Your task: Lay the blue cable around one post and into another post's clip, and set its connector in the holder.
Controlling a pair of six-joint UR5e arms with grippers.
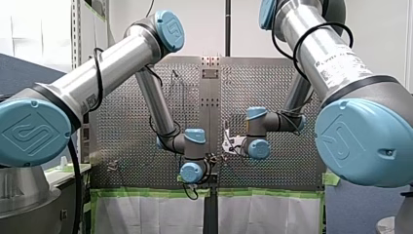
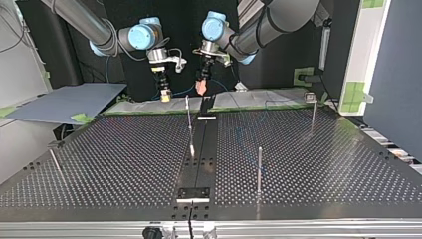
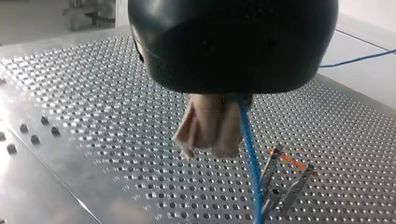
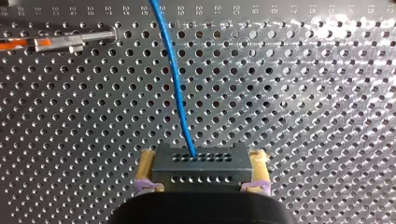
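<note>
The perforated metal worktop (image 2: 124, 159) carries thin metal posts (image 2: 259, 169) standing well apart and a small dark rectangular plate (image 2: 194, 192) on its plain middle strip.

Plain white wall (image 1: 204, 24), green tape (image 1: 263, 193), grey board (image 2: 64, 102) aside.

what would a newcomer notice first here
The blue cable stands out most, running out of the black connector clamped in my right hand. In the left wrist view, my left hand pinches the same cable, with a metal clip ahead of it. Thin posts stand upright on the perforated table.
</note>
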